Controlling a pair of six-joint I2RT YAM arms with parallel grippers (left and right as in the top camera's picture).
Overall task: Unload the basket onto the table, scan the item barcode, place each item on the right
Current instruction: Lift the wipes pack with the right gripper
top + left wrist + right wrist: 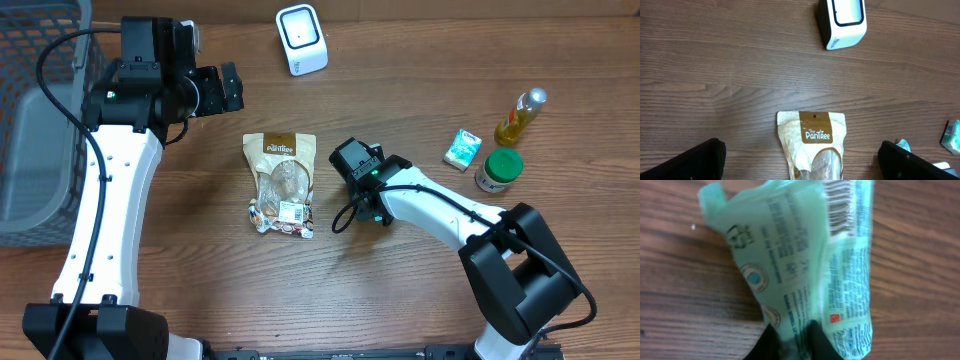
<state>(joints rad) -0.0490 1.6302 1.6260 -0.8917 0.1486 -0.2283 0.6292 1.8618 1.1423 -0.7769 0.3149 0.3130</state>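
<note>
right wrist view – operator: what are your jaws doing there?
me: my right gripper (790,341) is clenched on the bottom end of the green packet (800,270), at the lower middle of the frame. the film bunches between my 2 fingertips (766,344). the rest of the packet fans up the frame over the wood table (670,305). i cannot tell whether it is lifted or lying flat.
operator: why pinch it by that end?
me: i judge it keeps the barcode (842,207) clear. the stripes sit at the top right of the frame, at the far end from my jaws, uncovered and facing my camera.
operator: and your other arm?
me: in the overhead view my left gripper (220,90) hangs released at the upper left, holding nothing. the scanner (301,38) stands at the top centre, well apart from the packet. so i judge the packet has to be carried up there with the stripes turned toward its window.
</note>
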